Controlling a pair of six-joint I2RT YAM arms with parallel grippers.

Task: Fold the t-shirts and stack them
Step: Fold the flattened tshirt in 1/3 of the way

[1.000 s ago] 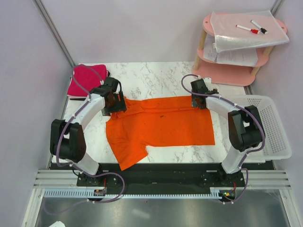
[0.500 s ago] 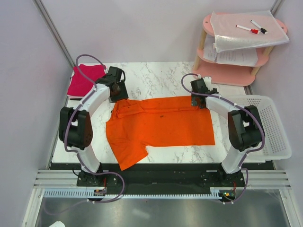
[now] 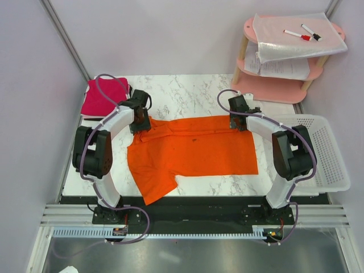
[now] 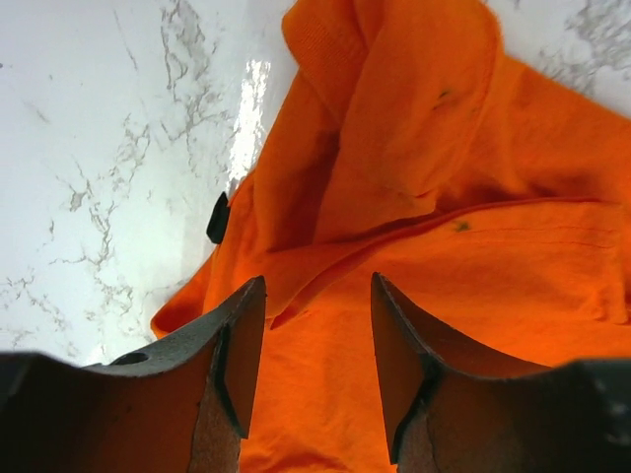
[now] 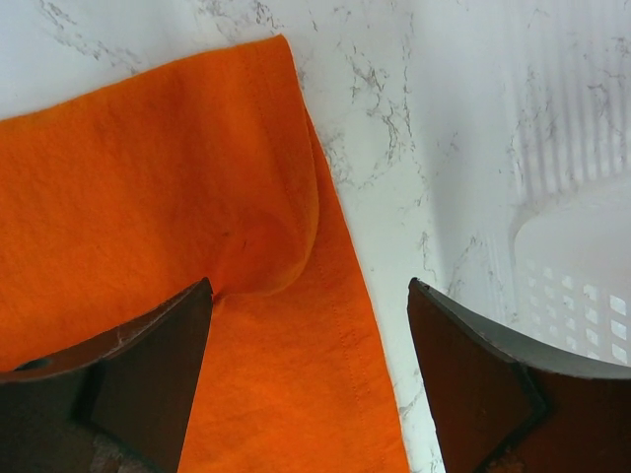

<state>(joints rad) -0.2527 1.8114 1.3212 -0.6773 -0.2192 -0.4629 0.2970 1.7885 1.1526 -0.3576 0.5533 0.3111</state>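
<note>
We see the orange t-shirt [image 3: 190, 153] lying spread out flat in the middle of the table [image 3: 187, 91], one sleeve reaching toward the near edge; its far left part is rumpled into folds, as the left wrist view shows; it lies as it did half a second ago. A pink t-shirt [image 3: 102, 96] sits folded at the far left corner of the table, apart from the orange one. The left fingers [image 3: 140, 124] stand spread apart with nothing between them, over the bunched cloth at the shirt's far left corner; half a second ago they were higher up, over about the same spot, so they have come down toward the orange cloth. The right fingers [image 3: 238, 122] are spread wide and hold nothing; they sit over the shirt's far right corner, where the hem curls up slightly, and have not moved. A white basket [image 3: 330, 165] lies to the right of the shirt; a pink shelf [image 3: 273, 91] with papers stands behind it.
</note>
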